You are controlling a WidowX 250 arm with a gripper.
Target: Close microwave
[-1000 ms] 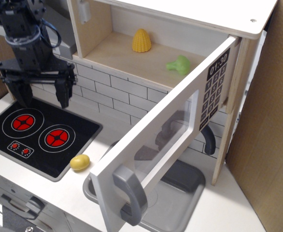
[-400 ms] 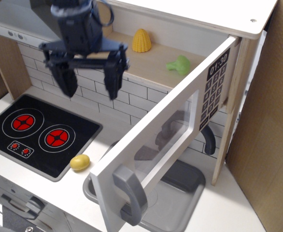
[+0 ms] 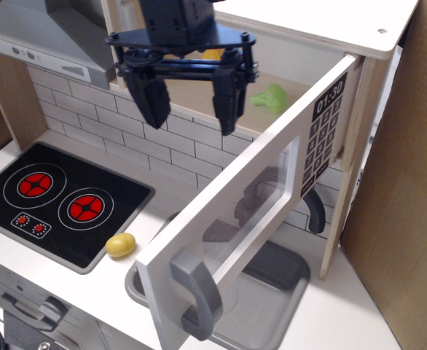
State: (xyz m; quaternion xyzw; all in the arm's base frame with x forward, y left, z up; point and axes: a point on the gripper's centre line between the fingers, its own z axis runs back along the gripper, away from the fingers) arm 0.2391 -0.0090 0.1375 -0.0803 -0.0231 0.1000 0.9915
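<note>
At the far left, a black two-burner stovetop (image 3: 60, 204) with red rings is set into the white table (image 3: 345, 321). A grey range hood (image 3: 46, 44) is seen above it, over a white brick-pattern wall (image 3: 126, 135). Just beside the stovetop's right corner, a small yellow toy piece (image 3: 120, 245) is laid on the table.

Right of that, a grey sink basin (image 3: 272, 306) is sunk into the table, partly covered from view by the open door.

Above the middle of the scene, the black tool (image 3: 189, 109) is held in the air with its two fingers (image 3: 150, 102) spread wide apart and pointing down; nothing is held between them. It is placed in front of the open cavity, left of the door and clear of it.

The microwave (image 3: 323, 29), a light-wood box, is mounted at the upper right. Its white door (image 3: 250, 211) is swung wide open toward the camera, hinged at the right. A clear window, a grey bar handle (image 3: 195, 292) at the free edge and a black keypad (image 3: 323, 131) with white digits are carried on the door. Inside the cavity, a green toy vegetable (image 3: 270, 97) is seen on the wooden floor, and a yellow object is mostly hidden behind the tool.
</note>
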